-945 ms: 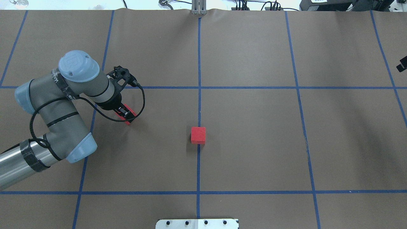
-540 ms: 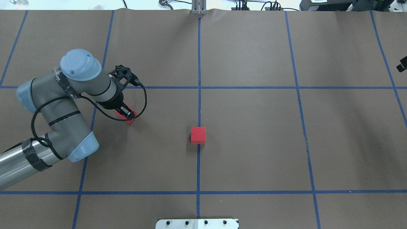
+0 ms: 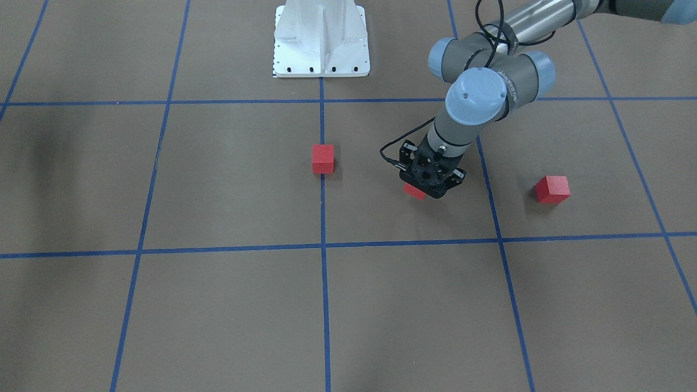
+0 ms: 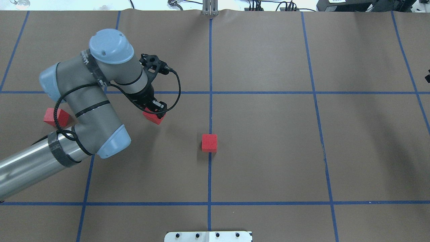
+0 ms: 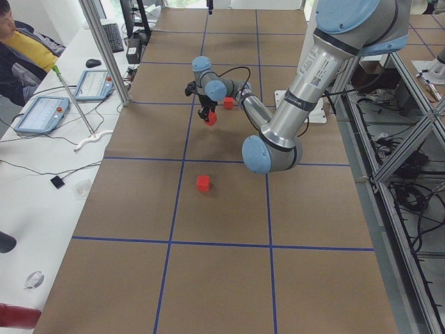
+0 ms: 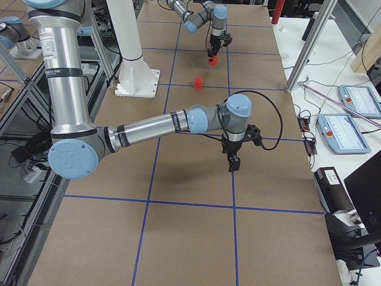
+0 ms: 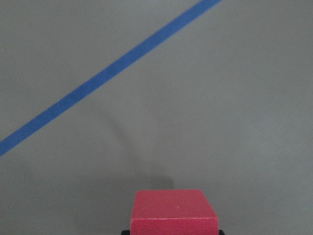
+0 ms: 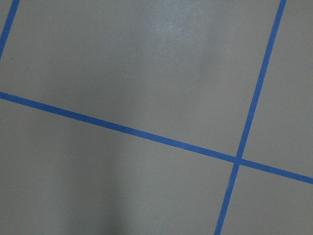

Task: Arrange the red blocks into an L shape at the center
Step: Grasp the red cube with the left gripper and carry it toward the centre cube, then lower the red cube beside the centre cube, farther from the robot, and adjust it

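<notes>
My left gripper [image 4: 155, 110] is shut on a red block [image 4: 154, 118] and holds it just above the brown floor, left of the center line. The held block also shows in the front view [image 3: 414, 190] and the left wrist view [image 7: 173, 213]. A second red block [image 4: 209, 143] sits on the middle vertical tape line [image 4: 210, 111], also in the front view [image 3: 323, 158]. A third red block [image 4: 53, 116] lies far left, partly behind the left arm, and shows clear in the front view [image 3: 552, 189]. My right gripper [image 6: 233, 163] hangs over bare floor far right; I cannot tell whether it is open.
The white metal base [image 3: 321, 38] stands at the robot's side of the floor. Blue tape lines [image 8: 146, 136] cross under the right wrist camera. An operator's desk with tablets [image 5: 42, 111] runs along the far edge.
The left arm has moved right and a little farther from the robot, carrying the red block toward the center line. This uncovered the third block at far left. The center block has not moved.
</notes>
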You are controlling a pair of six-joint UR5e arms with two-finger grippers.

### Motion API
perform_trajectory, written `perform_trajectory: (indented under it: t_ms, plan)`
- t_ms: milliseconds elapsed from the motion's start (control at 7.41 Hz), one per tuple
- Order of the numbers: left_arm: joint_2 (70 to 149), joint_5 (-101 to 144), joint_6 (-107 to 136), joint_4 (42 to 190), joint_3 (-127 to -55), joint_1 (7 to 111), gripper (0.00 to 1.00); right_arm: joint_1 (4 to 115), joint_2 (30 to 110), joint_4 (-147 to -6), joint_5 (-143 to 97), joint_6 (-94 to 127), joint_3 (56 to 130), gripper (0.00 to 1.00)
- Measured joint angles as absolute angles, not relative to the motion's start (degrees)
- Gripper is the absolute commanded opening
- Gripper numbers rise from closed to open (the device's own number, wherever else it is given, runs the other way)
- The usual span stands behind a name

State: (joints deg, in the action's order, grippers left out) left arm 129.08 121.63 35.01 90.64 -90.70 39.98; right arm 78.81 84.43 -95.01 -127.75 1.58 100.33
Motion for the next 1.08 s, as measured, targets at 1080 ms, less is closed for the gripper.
perform_trajectory:
  t_ms: [1080]
  plan:
    - [146.6, 115.7, 65.2, 96.8, -70.9, 32.3, 0.00, 79.8, 85.5, -95.0, -128.1, 2.0, 100.1, 0.99]
